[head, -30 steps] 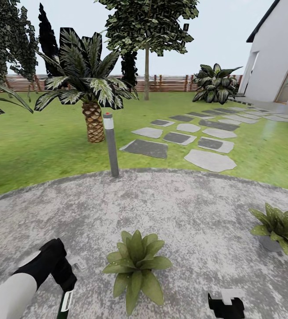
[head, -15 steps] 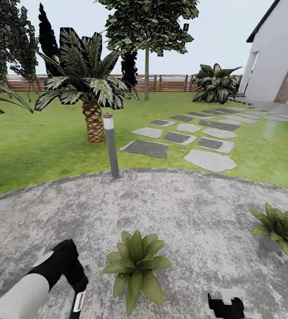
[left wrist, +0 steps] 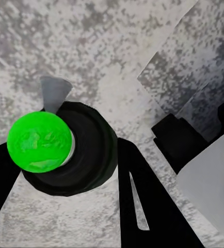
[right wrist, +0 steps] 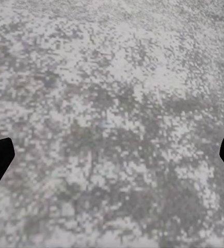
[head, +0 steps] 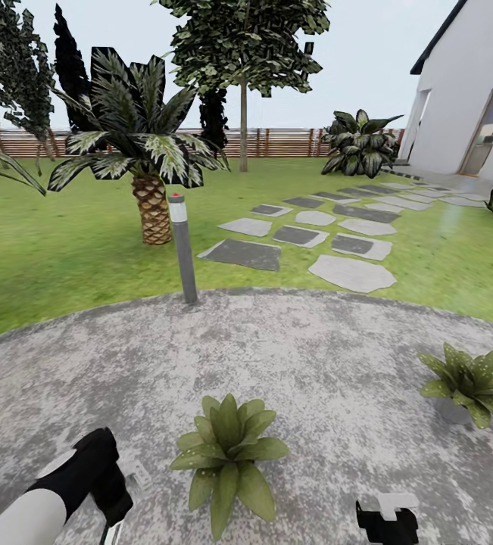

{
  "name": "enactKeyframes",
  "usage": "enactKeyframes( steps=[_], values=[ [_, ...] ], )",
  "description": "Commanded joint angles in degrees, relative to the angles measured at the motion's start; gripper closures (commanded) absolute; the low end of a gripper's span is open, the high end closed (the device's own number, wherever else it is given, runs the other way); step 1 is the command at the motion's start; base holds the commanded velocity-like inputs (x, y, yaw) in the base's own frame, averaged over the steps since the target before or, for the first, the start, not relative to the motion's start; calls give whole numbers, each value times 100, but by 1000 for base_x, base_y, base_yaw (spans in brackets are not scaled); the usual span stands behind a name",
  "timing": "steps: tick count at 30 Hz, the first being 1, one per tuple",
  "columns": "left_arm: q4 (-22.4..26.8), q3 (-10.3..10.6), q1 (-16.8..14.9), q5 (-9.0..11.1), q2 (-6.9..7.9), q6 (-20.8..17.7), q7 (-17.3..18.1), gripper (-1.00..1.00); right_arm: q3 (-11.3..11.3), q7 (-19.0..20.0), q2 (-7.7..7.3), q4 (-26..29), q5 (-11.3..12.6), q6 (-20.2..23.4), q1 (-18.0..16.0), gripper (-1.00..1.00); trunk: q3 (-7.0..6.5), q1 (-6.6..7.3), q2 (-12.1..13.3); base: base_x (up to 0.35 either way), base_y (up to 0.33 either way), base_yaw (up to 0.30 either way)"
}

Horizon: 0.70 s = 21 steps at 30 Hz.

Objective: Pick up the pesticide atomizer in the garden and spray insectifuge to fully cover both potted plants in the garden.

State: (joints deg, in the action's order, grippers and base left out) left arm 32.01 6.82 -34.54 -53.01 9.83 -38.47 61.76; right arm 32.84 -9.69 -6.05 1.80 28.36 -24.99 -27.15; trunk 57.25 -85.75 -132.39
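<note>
The left gripper (left wrist: 65, 170) pinches the pesticide atomizer (left wrist: 65, 150) — beside one potted plant (head: 227, 453); the right gripper (right wrist: 112, 155) hangs spread over paving (right wrist: 112, 103).

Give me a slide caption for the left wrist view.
Left gripper clamps the pesticide atomizer above the mottled paving.

Flat, even daylight fills the head view under a pale overcast sky (head: 367, 68), with no visible sun and no glare. The palm (head: 136, 151) and the lamp post (head: 181, 246) cast almost no shadow on the lawn (head: 49, 257). The render is soft and blocky, foliage edges jagged, and the wide lens bends the paved area (head: 314, 363) at its rim. In the left wrist view hard-edged grey shadows cross the mottled ground. The right wrist view is coarse, pixelated and low in contrast.
</note>
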Motion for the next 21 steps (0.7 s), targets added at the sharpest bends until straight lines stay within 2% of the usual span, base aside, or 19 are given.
enactKeyframes(
  steps=[1,3,5,8,10,12,21],
  values=[
    [13,27,-1,-27,-75,-37,34,100,51,-25,-1,5,33,-6,-1,-100,5,1,-2,0,0,-5],
    [15,27,-1,-40,-210,-38,37,100,50,-25,-1,4,30,-6,-1,-100,5,1,-2,0,0,-2],
    [15,35,-1,-46,-258,-38,32,100,51,-25,-1,-2,29,-6,0,-100,5,1,-2,0,0,0],
    [4,23,3,-44,-169,-31,30,100,53,-25,-1,-4,29,-6,0,-100,5,1,-2,0,0,0],
    [5,12,6,-13,45,-24,29,100,53,-25,-1,-4,29,-5,-1,-100,5,1,-2,0,0,0],
    [6,6,5,8,133,-21,29,100,52,-25,-1,-4,29,-6,0,-100,5,1,-2,0,0,0],
    [35,18,0,-27,55,-34,22,100,49,-25,-1,-2,32,-6,-1,-100,5,1,-2,-3,0,0]
  ],
)
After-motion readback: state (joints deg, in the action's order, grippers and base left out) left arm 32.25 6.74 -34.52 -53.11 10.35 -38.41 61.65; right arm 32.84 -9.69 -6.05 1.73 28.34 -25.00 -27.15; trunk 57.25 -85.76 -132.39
